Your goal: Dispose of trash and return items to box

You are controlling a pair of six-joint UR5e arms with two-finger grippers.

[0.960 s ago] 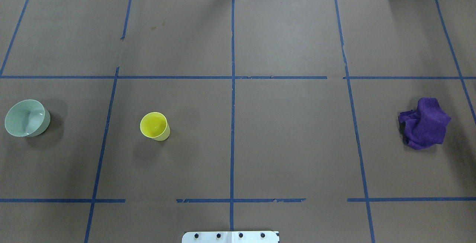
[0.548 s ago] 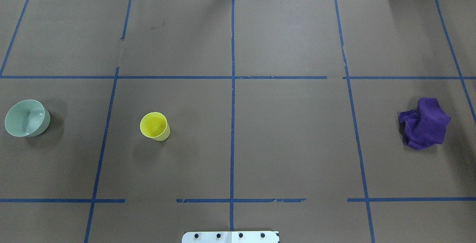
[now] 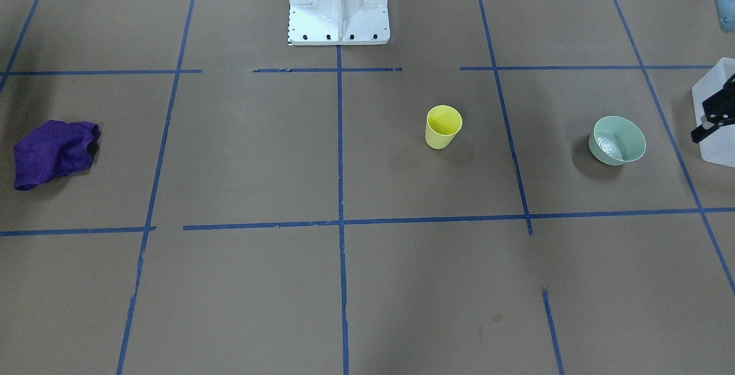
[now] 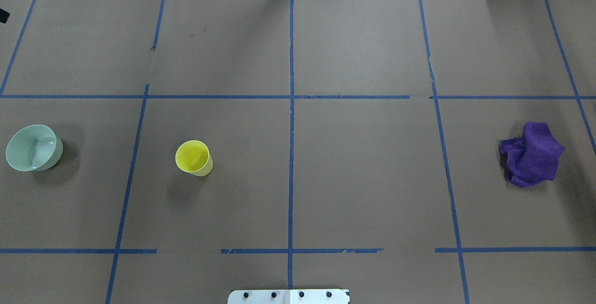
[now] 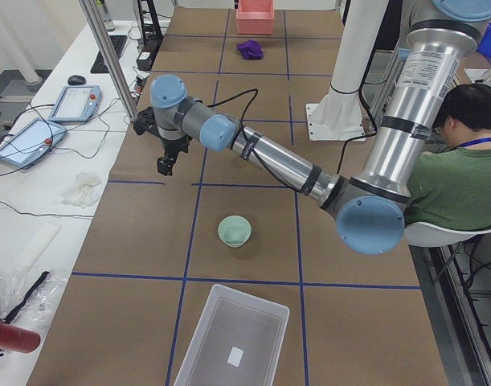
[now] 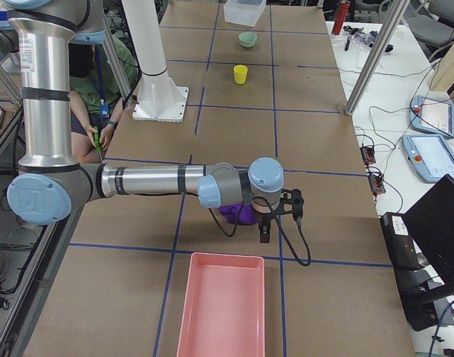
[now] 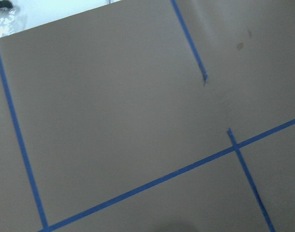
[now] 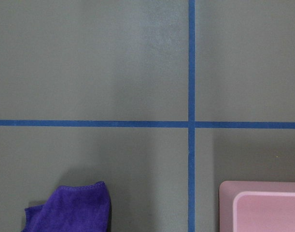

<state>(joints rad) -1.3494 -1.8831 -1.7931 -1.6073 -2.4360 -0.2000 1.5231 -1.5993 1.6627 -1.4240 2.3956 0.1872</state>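
**Opening stage: cup, bowl and cloth all on the table, both arms aloft.**
Step judged: bowl into box. Mint-green bowl (image 4: 33, 147), upright, mid-depth by the left edge; translucent box (image 5: 253, 322), open-topped, at the left edge just past the bowl. Left gripper (image 5: 162, 167) hangs high toward the far-left corner, jaw state cannot be told. Advised: descend over the rim, pinch one wall, lift above the box wall. Others: white pedestal base (image 3: 339, 4), near edge, centre; yellow cup (image 4: 193, 157), upright, left half; purple cloth (image 4: 531, 155), by the right edge, beside the right gripper (image 6: 264, 232), jaw state cannot be told; pink tray (image 6: 219, 305), right edge. The bowl-to-box path looks unobstructed.
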